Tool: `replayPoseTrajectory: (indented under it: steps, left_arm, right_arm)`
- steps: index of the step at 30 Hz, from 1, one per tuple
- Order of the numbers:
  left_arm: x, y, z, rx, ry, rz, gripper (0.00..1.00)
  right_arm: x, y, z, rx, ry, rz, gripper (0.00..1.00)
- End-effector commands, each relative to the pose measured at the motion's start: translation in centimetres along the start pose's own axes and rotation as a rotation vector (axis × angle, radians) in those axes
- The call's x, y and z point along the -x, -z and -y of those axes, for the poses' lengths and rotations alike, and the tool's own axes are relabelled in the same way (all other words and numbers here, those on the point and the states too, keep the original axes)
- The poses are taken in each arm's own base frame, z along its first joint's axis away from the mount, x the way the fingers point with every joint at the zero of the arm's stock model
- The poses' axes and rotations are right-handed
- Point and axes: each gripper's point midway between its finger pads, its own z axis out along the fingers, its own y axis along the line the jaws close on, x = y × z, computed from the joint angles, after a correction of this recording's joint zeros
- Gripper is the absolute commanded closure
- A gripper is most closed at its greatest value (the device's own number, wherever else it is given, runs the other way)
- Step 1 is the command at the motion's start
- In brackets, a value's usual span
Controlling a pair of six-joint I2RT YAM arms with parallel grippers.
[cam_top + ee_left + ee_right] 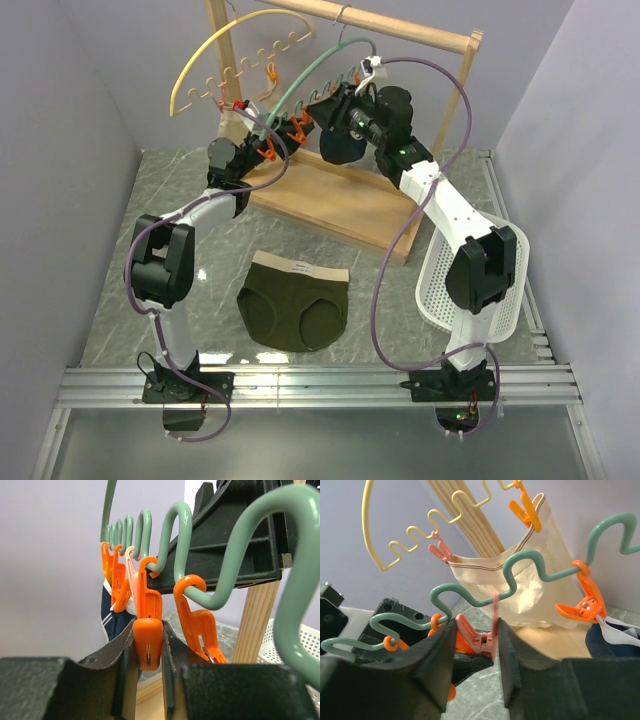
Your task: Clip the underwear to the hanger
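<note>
At the hanger [295, 605], my left claw [148, 652] pinches one clip [148, 630]; right claw [476, 630] straddles another clip [479, 641], grip unclear; underwear [295, 305] lies unclipped on table [215, 320]

Soft, bright, even light falls from above, and shadows on the marble bench [215, 300] are faint. The overhead view is sharp. In the right wrist view a clip [495, 620] smears vertically with motion blur. In the left wrist view the nearest loop of the teal hanger [300, 580] looks soft.
</note>
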Motion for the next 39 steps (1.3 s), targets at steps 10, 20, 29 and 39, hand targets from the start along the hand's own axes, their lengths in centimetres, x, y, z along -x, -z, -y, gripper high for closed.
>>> replayPoseTrajectory:
  steps: [10,20,29,39]
  left_arm:
    - [2.1,-1.1,2.4,-0.102,-0.026,0.038,0.65]
    - [2.7,-1.4,2.0,-0.096,-0.012,0.055,0.59]
    - [2.6,-1.7,2.4,-0.121,-0.032,0.053,0.96]
    - [2.4,-1.8,2.7,-0.128,-0.042,0.050,0.99]
  right_arm:
    - [-1.0,-0.3,0.3,0.018,0.005,-0.029,0.87]
    - [-1.1,0.0,0.1,0.062,-0.031,-0.039,0.94]
    - [-1.3,-0.5,0.2,0.056,-0.048,-0.057,0.86]
    - [-1.6,-1.2,0.4,-0.006,-0.035,-0.047,0.62]
